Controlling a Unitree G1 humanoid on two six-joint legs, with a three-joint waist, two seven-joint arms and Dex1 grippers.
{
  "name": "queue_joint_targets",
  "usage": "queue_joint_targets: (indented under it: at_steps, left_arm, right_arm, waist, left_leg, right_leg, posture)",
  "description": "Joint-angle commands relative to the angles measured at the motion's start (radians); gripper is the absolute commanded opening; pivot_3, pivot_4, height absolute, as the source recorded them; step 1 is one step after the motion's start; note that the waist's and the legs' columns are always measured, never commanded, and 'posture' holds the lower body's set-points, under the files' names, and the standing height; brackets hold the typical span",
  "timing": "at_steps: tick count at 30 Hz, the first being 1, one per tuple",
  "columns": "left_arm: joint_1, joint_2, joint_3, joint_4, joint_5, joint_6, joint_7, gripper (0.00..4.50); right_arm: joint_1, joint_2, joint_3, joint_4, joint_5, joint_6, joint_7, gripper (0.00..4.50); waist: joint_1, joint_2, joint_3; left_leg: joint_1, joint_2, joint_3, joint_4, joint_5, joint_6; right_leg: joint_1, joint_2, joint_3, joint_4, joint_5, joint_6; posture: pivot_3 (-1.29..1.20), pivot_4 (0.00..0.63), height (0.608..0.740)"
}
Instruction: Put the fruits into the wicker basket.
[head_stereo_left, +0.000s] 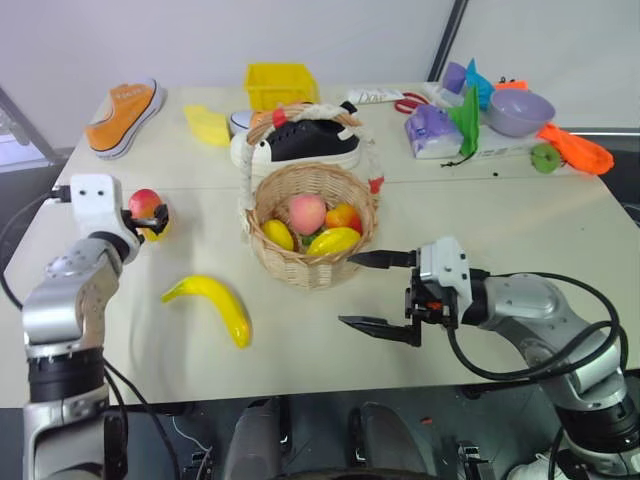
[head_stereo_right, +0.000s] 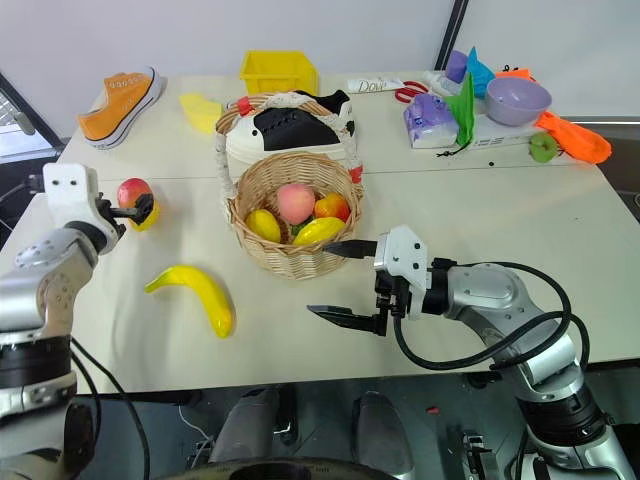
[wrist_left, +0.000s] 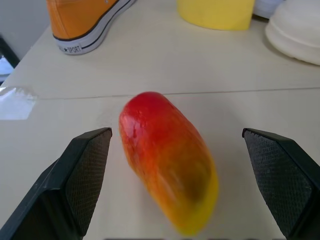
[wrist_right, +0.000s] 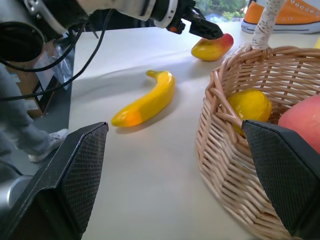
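The red-and-yellow mango lies on the table at the left, between the open fingers of my left gripper, which stand apart from it on both sides. The yellow banana lies flat nearer the front edge, left of the wicker basket. The basket stands mid-table with its wrapped handle upright and holds several toy fruits. My right gripper is open and empty, level, pointing left at the basket's front right side; the basket wall sits between its fingers' line of sight.
A black-and-white sneaker stands right behind the basket. Further back are an orange sneaker, a pale yellow block and a yellow bin. At the back right are a purple bowl, a green ball and an orange cloth.
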Motion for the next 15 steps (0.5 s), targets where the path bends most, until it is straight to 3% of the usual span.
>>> queue_joint_targets:
  at_steps: [1,7,14,15]
  left_arm:
    - [-0.084,0.007,-0.018,0.060,0.054,0.029,0.044,4.50]
    - [-0.214,-0.031,-0.020,0.245,0.083,0.064,0.083,4.50]
    - [-0.260,-0.064,0.011,0.367,0.077,0.103,0.098,4.50]
    - [-0.261,-0.064,0.017,0.371,0.076,0.102,0.101,3.95]
  right_arm:
    - [-0.008,0.009,-0.002,-0.015,-0.002,-0.026,0.001,4.47]
    - [-0.001,0.021,0.002,-0.003,-0.020,-0.049,-0.003,4.47]
    - [0.007,0.033,0.002,-0.003,-0.049,-0.073,-0.020,4.47]
    - [0.007,0.034,0.000,-0.003,-0.052,-0.075,-0.022,4.50]
  waist:
    - [0.000,0.000,0.000]
    - [0.000,-0.001,0.000]
    - [0.000,-0.003,0.001]
    - [0.000,-0.004,0.001]
  left_leg:
    - [0.000,0.000,0.000,0.000,0.000,0.000]
    - [0.000,0.000,0.000,0.001,0.000,0.000]
    - [0.000,0.000,0.000,0.002,0.000,0.000]
    - [0.000,0.000,0.000,0.002,0.000,0.000]
  right_leg:
    - [0.000,0.000,0.000,0.000,0.000,0.000]
    - [0.000,0.003,-0.001,0.001,0.000,0.002]
    - [0.000,0.003,-0.001,0.002,0.001,0.002]
    - [0.000,0.004,-0.001,0.002,0.001,0.002]
  posture:
    - [0.00,0.150,0.733]
    - [0.00,0.150,0.733]
    - [0.00,0.150,0.733]
    - [0.00,0.150,0.733]
